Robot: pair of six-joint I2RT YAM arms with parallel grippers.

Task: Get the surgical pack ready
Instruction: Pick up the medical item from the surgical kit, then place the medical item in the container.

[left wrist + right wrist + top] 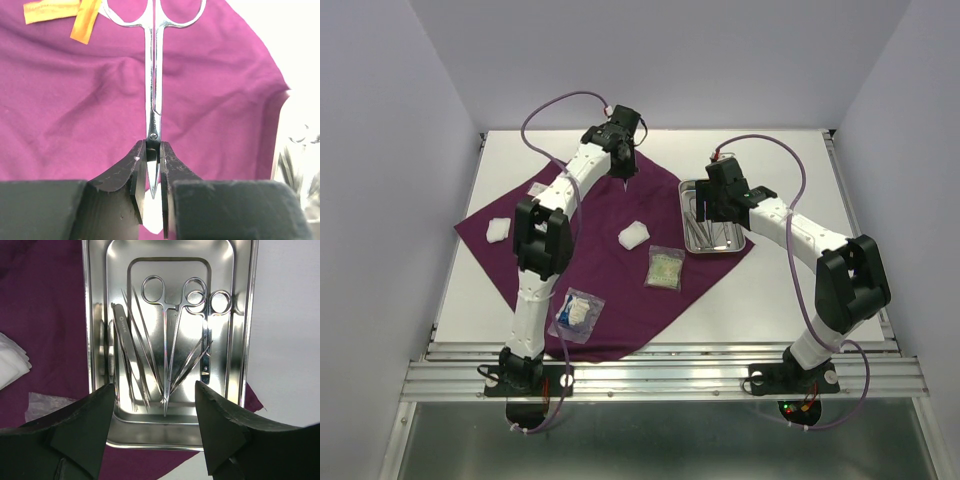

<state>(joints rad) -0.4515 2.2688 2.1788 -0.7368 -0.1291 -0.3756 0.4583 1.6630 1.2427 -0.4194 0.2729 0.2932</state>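
The dark-purple cloth lies spread like a diamond on the white table. My left gripper is shut on a pair of metal scissors, pinching the blades just below the pivot screw, with the ring handles pointing away over the cloth. In the top view that gripper hovers over the cloth's far corner. At the cloth's right corner stands the steel tray, holding ring-handled instruments and tweezers. My right gripper is open above the tray, with nothing between its fingers.
White gauze pads lie on the cloth, and a third sits at its far left edge. Two clear packets rest nearer the arms. Orange tape strips are stuck to the cloth.
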